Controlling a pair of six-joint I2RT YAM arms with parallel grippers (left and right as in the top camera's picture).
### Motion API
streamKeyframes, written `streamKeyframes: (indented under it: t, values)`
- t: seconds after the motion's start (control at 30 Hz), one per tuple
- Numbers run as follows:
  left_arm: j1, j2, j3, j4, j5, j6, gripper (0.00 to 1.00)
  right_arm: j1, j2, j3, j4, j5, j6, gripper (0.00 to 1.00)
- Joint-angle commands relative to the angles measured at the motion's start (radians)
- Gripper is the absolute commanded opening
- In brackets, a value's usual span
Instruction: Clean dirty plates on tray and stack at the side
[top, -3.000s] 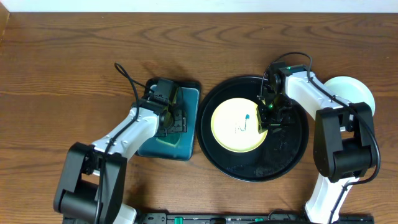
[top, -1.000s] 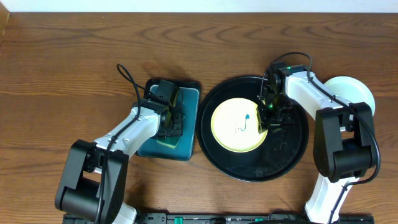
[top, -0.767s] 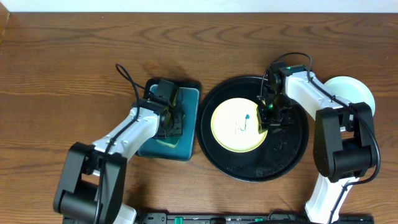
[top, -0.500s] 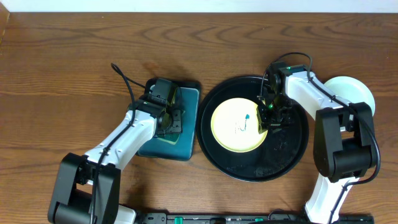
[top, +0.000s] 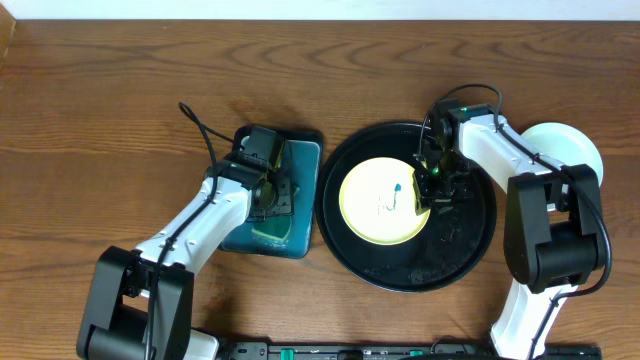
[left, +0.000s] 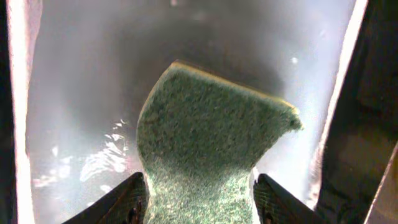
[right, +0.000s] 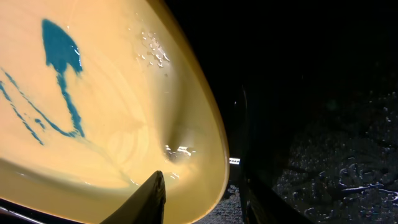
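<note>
A pale yellow plate (top: 375, 205) with teal scribble marks (right: 59, 43) lies in the round black tray (top: 460, 250). My right gripper (top: 432, 190) is at the plate's right rim. In the right wrist view its fingers (right: 202, 193) are part open around the rim of the plate (right: 93, 124), one finger on top and one outside. My left gripper (top: 268, 195) is over the teal tray (top: 300, 170). In the left wrist view its fingers (left: 199, 202) squeeze the yellow-green sponge (left: 205, 143). Pale mint-white plates (top: 575, 148) sit on the wood at the right, partly hidden by the right arm.
The teal tray's floor (left: 81, 112) looks wet under the sponge. The black tray (right: 323, 124) carries water droplets. Brown wood tabletop (top: 120, 100) surrounds both trays. The arm bases stand at the front edge.
The left arm's elbow has swung a little to the left while its gripper stays on the sponge over the teal tray. The right arm and the yellow plate have not moved.
</note>
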Motion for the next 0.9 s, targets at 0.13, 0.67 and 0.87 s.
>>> streamKeyframes:
  t: [0.13,0.67,0.87]
  values:
    - [-0.003,-0.004,-0.016,0.006,-0.009,0.002,0.57,0.01,0.01,-0.005,-0.004,-0.002,0.012,0.37]
    - [-0.003,0.078,-0.016,0.006,-0.009,0.002,0.57,0.01,0.01,-0.005,-0.004,-0.002,0.012,0.37]
    - [-0.003,0.109,-0.016,0.009,-0.009,-0.002,0.56,0.01,0.01,-0.005,-0.004,-0.002,0.012,0.37]
